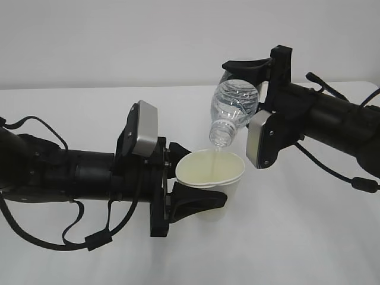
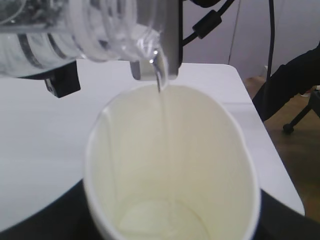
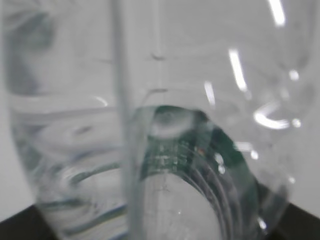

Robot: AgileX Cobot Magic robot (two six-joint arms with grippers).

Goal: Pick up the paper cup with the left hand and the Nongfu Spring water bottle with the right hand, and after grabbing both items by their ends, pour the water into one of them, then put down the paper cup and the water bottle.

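My left gripper (image 1: 203,176) is shut on the white paper cup (image 1: 211,173), holding it upright above the table with one black finger on each side. The cup's cream inside (image 2: 170,160) fills the lower middle of the left wrist view. My right gripper (image 1: 252,83) is shut on the base end of the clear Nongfu Spring water bottle (image 1: 234,108). The bottle is tilted neck down, with its open mouth just over the cup's rim. A thin stream of water (image 2: 160,82) falls from the mouth into the cup and a little lies on the cup's bottom. The bottle (image 3: 160,115) and its green label (image 3: 215,145) fill the right wrist view.
Both arms hang over a white table (image 1: 297,243). Black cables (image 1: 89,240) loop under the left arm and beside the right arm (image 1: 356,183). In the left wrist view the table's far edge (image 2: 280,170) drops to a brown floor with a chair base (image 2: 300,117).
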